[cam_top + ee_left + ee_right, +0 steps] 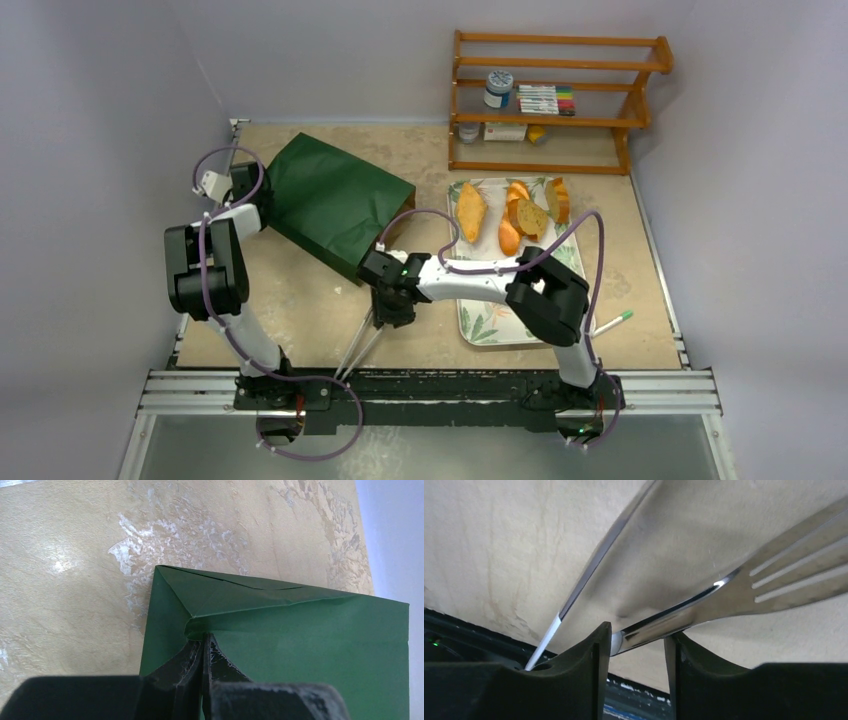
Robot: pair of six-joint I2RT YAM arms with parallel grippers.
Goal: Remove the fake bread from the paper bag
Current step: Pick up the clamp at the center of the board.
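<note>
I had the left gripper (204, 641) pressed shut on the paper bag's (335, 200) far-left corner, anchoring it; fake bread (515, 215) lay on the leaf-patterned tray (485, 322), right. The right gripper's (638, 636) jaws stood half spread around one arm of the metal tongs (744, 587), not clamping; meant, I judged, for reaching inside.

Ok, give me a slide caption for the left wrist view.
Left pincer clamped on a folded corner of the dark green paper bag, tan tabletop beyond.

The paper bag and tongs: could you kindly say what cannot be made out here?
Paper bag interior: top view, its own top side and the right arm hide it; contents unknown.
Tongs tips: right wrist view, cut off by the picture's edges.
Right pincer grip on tongs: contact unclear behind its fingers.
Shelf labels: top view, too small.
</note>
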